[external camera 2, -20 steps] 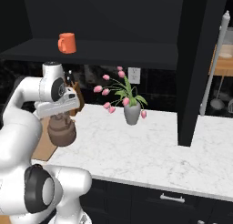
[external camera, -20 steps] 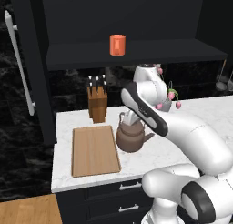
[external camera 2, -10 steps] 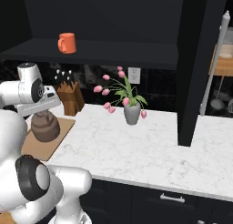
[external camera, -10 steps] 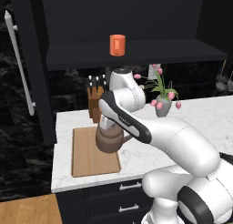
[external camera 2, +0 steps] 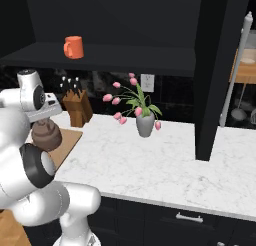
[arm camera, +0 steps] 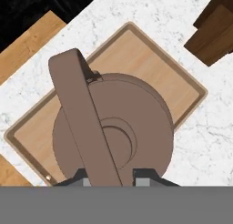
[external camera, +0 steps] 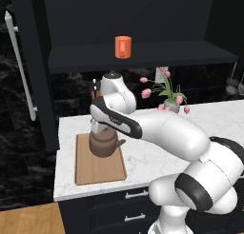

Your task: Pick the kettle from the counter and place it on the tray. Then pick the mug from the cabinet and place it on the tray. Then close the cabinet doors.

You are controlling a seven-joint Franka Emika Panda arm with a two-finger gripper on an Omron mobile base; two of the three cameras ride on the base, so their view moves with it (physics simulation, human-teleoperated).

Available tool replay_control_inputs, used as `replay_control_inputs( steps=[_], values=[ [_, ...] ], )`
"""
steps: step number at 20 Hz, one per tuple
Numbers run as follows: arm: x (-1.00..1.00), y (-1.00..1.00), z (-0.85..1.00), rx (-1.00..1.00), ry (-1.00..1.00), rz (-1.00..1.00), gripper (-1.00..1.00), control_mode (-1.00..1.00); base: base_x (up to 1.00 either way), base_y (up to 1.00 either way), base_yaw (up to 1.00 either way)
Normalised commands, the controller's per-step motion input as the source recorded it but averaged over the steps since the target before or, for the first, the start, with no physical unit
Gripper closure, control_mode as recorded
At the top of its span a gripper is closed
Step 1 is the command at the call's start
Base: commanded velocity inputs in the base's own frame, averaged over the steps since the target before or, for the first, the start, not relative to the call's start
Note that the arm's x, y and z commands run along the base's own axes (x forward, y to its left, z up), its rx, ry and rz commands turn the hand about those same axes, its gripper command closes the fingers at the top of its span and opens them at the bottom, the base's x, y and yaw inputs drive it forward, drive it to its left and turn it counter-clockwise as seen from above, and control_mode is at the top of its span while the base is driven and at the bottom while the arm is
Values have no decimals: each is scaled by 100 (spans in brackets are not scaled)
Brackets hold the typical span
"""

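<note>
dark-brown squat round kettle (arm camera: 113,132) over rimmed wooden tray (arm camera: 41,132), fingers (arm camera: 141,177) clamped on arched handle

Pretty flat, even rendered light on my end, no glare anywhere. The counter (external camera: 157,154) reads bright, while everything above it around the cabinet (external camera: 143,24) sinks into near-black. Only faint soft shadows. Base views look a bit soft and low-res; my hand view is sharper.

One kettle (external camera: 104,143), one tray (external camera: 99,168), one mug (external camera: 123,47), one flower vase (external camera 2: 145,124), seemingly one knife block (external camera 2: 78,108).
</note>
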Motion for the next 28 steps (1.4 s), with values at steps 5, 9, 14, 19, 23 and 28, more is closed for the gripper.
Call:
replay_control_inputs(
  steps=[5,9,14,19,23,28],
  values=[
    [34,7,-21,1,0,0,100,-100,0,0,0],
    [29,0,-12,1,0,0,100,-100,0,0,0],
    [6,0,-8,0,0,0,100,-100,0,0,0],
    [0,0,-1,0,0,0,100,-100,0,0,0],
    [0,0,0,0,0,0,100,-100,0,0,0],
    [0,0,-7,0,0,0,-100,-100,0,0,0]
  ],
)
